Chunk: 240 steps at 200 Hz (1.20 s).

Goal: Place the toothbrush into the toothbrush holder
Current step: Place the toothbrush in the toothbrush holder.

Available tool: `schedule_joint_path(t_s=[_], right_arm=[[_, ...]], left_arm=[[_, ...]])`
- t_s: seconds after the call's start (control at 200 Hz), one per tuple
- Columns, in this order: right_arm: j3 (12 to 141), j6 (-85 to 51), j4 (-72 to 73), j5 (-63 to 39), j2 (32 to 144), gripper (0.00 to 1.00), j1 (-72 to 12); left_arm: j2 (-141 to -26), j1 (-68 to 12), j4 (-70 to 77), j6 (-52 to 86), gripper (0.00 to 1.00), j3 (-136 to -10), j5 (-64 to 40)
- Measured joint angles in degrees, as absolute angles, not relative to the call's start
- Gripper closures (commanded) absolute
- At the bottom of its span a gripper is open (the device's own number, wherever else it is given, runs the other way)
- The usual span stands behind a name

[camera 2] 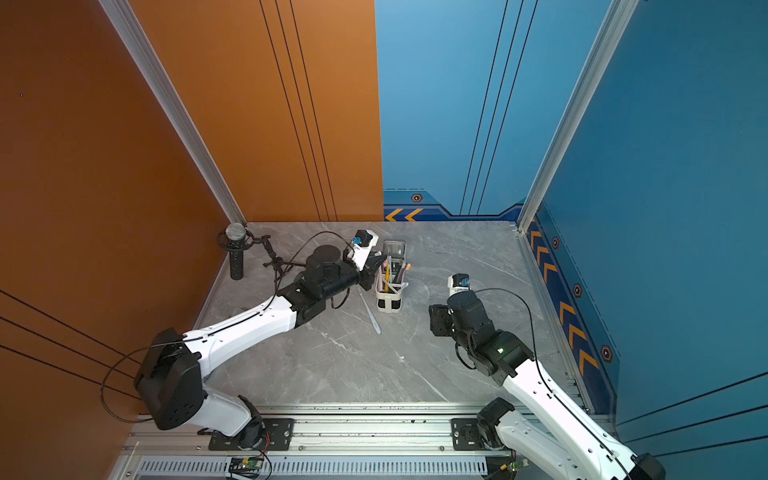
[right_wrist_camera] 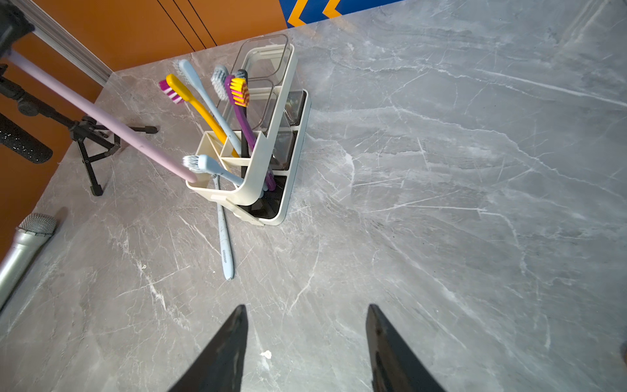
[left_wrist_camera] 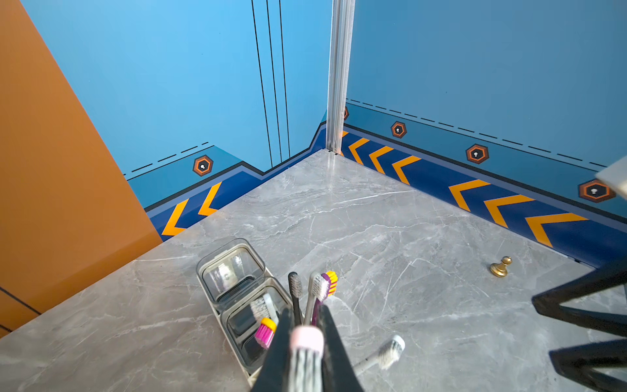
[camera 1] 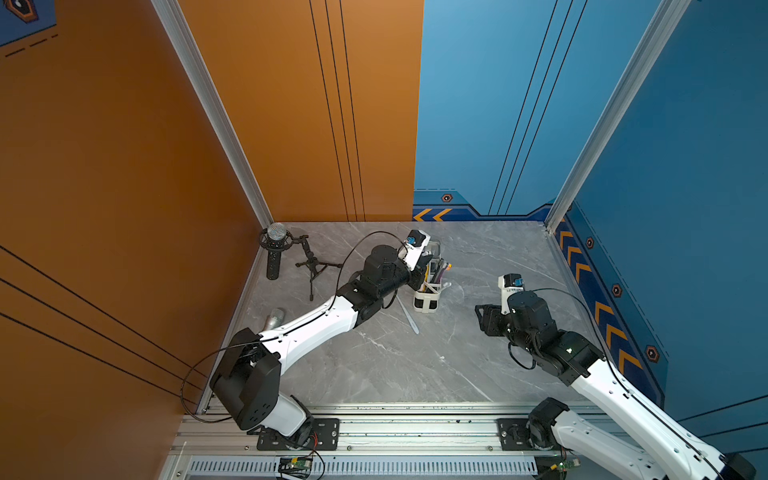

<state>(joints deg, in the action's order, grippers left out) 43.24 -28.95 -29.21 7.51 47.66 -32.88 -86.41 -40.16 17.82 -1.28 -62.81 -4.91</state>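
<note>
The grey marble-veined table (camera 1: pixel 415 365) sits in a corner between an orange wall (camera 1: pixel 124 166) and a blue wall (camera 1: pixel 478 104) (orange chevrons (camera 1: pixel 432 215) run along the blue skirting). The toothbrush holder (right_wrist_camera: pixel 268 152) stands toward the back with several brushes in it. The left gripper (left_wrist_camera: pixel 306 310) pinches the lilac toothbrush (right_wrist_camera: pixel 112 125), whose handle end meets the holder's end compartment. The right gripper (right_wrist_camera: pixel 305 336) hangs with its jaws spread over the marble.

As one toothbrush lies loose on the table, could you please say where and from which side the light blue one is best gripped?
Probably grip the light blue toothbrush at its free handle end, from above, jaws across its width. It lies flat on the table; its other end lies left of the toothbrush holder, clear of it. The open right gripper faces it.
</note>
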Motion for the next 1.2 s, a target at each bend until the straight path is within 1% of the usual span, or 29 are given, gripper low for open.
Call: schedule_joint_path(t_s=[0.36,0.771,1.101,1.201], right_arm=[[43.2,-28.8,-29.2,7.2,48.0,0.43,-32.9],[42.9,-28.4,-29.2,7.2,48.6,0.43,-32.9],[42.9,-28.4,-29.2,7.3,49.2,0.43,-32.8],[42.9,-28.4,-29.2,7.3,49.5,0.43,-32.8]], left_arm=[[-89.3,-40.2,18.5,-2.6,1.00,-62.8,-3.9],[-95.9,-40.9,29.1,-2.8,1.00,-56.5,-3.9],[-97.0,-41.4,34.9,-2.9,1.00,-54.3,-3.9],[-97.5,-41.4,35.8,-3.2,0.97,-54.1,-3.9]])
